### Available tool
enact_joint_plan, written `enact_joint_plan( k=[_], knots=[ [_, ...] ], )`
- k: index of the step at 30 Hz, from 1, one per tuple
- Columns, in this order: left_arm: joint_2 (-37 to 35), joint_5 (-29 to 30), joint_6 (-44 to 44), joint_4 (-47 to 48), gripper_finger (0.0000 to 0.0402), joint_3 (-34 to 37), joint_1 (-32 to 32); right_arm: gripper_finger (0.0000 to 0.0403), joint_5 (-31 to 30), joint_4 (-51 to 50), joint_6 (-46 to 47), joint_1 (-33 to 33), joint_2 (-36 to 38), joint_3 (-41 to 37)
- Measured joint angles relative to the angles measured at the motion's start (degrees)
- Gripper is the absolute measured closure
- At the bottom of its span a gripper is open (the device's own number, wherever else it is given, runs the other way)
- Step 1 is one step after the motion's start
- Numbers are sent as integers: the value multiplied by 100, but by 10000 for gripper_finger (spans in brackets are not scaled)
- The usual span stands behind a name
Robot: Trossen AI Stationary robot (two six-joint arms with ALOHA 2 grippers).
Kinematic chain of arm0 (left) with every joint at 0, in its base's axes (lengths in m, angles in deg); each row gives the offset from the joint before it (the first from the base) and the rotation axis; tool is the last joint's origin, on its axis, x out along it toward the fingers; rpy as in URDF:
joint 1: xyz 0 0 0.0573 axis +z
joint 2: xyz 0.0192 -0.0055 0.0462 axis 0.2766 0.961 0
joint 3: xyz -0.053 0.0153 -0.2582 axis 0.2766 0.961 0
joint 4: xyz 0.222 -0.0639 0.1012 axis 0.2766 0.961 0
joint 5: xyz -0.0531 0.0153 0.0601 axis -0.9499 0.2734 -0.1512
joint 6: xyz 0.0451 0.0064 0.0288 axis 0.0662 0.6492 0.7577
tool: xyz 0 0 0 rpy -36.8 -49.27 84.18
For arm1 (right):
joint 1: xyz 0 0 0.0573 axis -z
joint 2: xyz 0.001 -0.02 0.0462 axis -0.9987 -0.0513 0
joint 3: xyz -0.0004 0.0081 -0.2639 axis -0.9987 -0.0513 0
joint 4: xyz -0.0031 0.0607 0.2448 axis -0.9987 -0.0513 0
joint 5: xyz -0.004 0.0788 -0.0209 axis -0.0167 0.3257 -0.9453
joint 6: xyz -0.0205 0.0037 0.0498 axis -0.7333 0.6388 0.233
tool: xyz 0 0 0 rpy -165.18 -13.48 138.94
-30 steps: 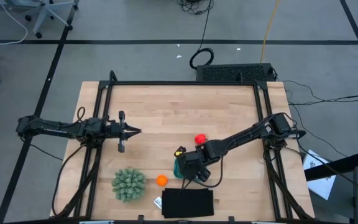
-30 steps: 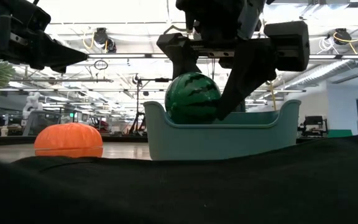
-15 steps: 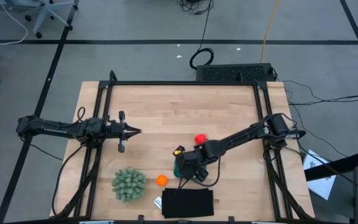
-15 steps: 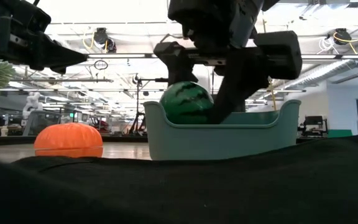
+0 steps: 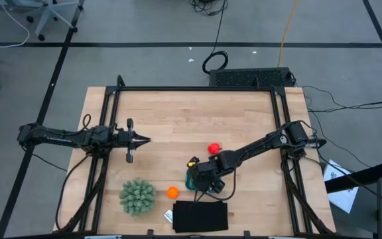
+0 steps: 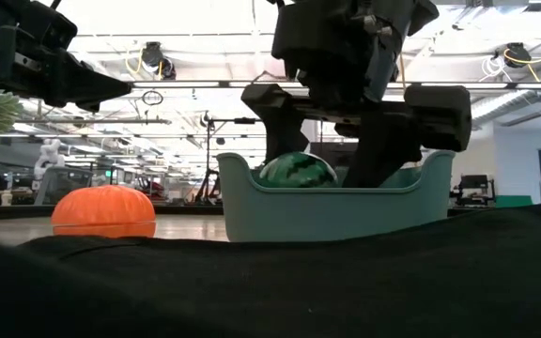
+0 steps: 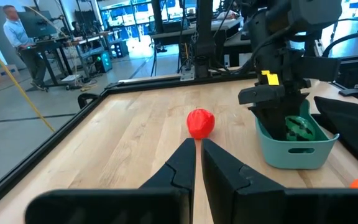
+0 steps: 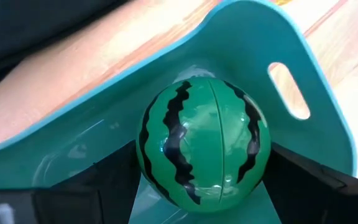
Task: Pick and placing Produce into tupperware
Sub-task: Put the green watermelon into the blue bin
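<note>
- While the left claw hangs with its fingers pressed together over the left half of the table, the right claw reaches down inside the teal tupperware near the table's front edge.
- The right claw's fingers flank the dark green striped ball, one on each side (whether they press on it or stand just off it, I cannot tell).
- The striped ball sits low in the tupperware, with only its top showing above the rim in the low view.
- The red fruit lies on the bare wood just behind the tupperware, apart from it.
- The orange ball rests on the table beside the tupperware, between it and the spiky pale-green plant.
- A black flat rectangle lies at the front edge, just in front of the tupperware.
</note>
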Motion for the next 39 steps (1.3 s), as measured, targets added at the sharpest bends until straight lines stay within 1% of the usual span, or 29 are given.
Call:
enact_joint_plan(
  k=[5,15,27,30,33,39],
  knots=[
    [-1,0,0,2,371,0,-1,117,0,-11,35,0,0,0],
    [0,0,-1,8,371,0,-2,87,2,-8,445,81,0,2],
    [-2,0,0,11,371,0,-2,65,11,-57,488,116,0,2],
    [-1,0,-1,11,371,0,0,64,-2,-57,490,116,0,2],
    [-2,0,-2,11,371,0,-2,64,-155,-62,485,116,0,2],
    [-1,-1,-2,11,371,0,-2,64,-171,-86,467,116,12,4]
  ],
)
